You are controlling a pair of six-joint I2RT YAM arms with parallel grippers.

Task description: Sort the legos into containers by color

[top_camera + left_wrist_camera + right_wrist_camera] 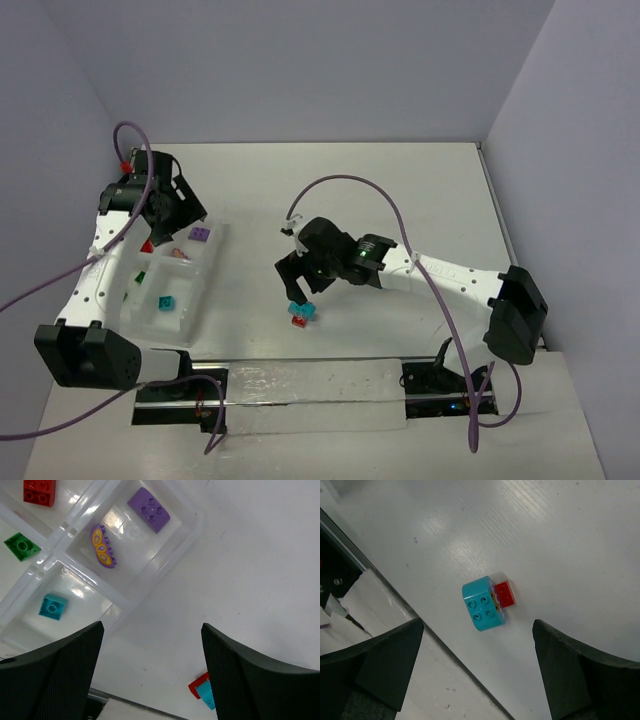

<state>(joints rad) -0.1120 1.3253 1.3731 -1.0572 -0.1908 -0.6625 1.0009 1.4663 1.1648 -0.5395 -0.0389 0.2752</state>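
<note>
**Item:** cyan brick (483, 604) joined to red brick (504, 594), lying on table (560, 540), well apart from tray (205, 290).
**Handling:** likely light, rigid, slick plastic. Take it by the cyan brick's flat sides.
**Right gripper** (477, 640): spread wide above the pair, empty.
**Left gripper** (152, 645): spread, empty, beside the tray.
**Obscured:** red brick mostly hidden, apparently under the cyan one. How firmly they are joined is unclear.

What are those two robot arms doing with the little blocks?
They are sorting bricks by colour into a clear tray. A red brick, a green brick, a cyan brick and two purple pieces already lie in its compartments, one colour each. The left gripper hangs open over the tray, holding nothing. The right gripper hangs open just above a cyan-and-red pair on the table, not yet sorted.
</note>
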